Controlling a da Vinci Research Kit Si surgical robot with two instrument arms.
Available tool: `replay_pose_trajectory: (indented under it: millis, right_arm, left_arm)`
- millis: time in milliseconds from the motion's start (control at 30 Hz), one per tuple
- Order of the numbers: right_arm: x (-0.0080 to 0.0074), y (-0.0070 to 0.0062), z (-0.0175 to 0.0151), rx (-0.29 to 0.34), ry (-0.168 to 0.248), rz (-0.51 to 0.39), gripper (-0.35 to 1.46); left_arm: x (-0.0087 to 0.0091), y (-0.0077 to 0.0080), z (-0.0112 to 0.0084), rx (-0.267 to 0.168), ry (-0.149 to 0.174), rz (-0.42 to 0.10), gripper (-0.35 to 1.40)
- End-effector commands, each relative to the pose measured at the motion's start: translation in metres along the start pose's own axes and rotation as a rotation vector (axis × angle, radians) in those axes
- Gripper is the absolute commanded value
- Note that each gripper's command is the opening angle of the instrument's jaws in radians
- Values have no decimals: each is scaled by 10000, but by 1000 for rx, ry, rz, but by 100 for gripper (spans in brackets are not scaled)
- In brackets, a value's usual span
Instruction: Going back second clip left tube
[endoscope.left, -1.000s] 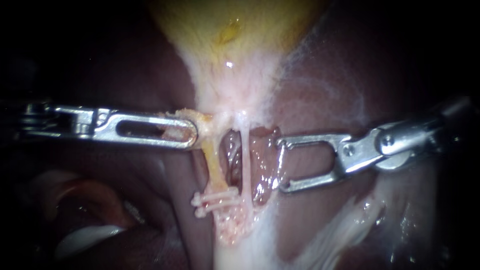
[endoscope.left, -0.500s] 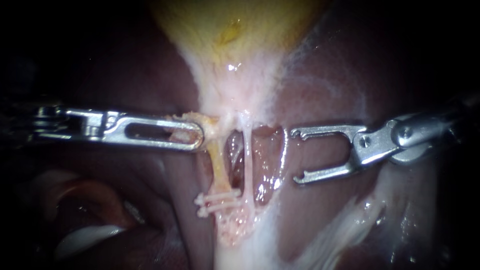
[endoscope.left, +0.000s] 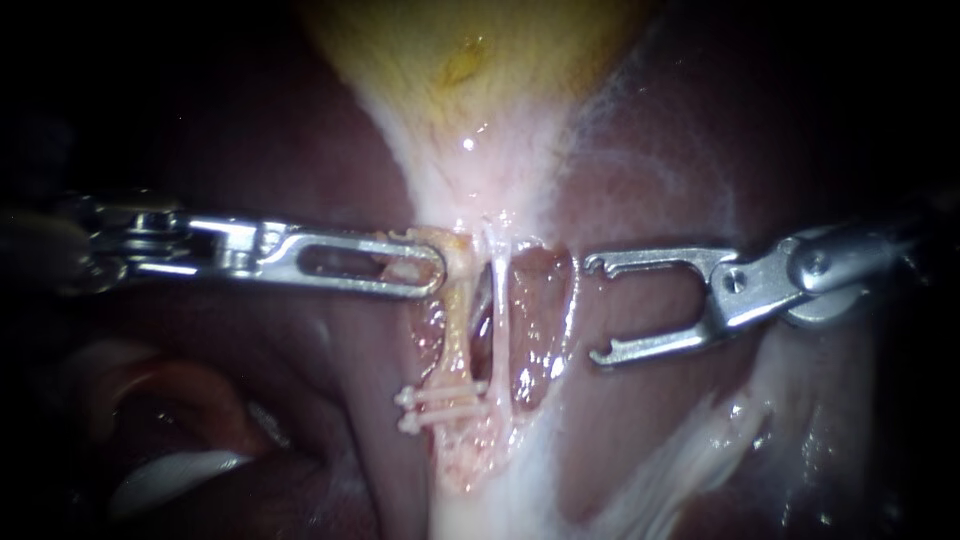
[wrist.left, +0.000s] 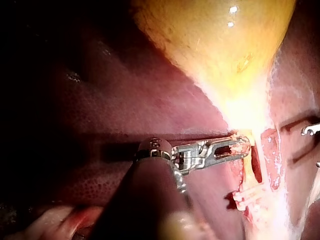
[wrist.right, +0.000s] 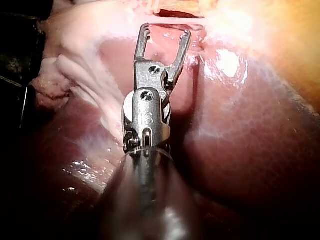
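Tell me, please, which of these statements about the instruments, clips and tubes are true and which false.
1. The pincer of the right instrument stands open and empty. True.
2. Two clips cross the left tube at its lower part. True.
3. The pincer of the left instrument grips a clip. False: it is shut on yellowish tissue at the left tube's upper end.
4. The right instrument touches the right tube. False: it stands apart from it, over the liver.

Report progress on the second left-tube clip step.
Done: two clips sit across the left tube. In hand: right instrument, jaws open and empty, stands clear of the tube; left instrument grips tissue at the tube's top. Left: probably just withdrawing the right instrument fully.
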Motion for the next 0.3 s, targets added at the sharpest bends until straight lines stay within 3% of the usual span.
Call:
replay_pose_trajectory:
  millis: [33, 300]
  right_arm:
    - [1, 0, 0, 0, 0, 0, 50]
    - [3, 0, -1, 0, 3, 2, 50]
  left_arm:
    - [0, 2, 0, 0, 1, -6, -35]
    - [0, 3, 0, 0, 1, -5, -35]
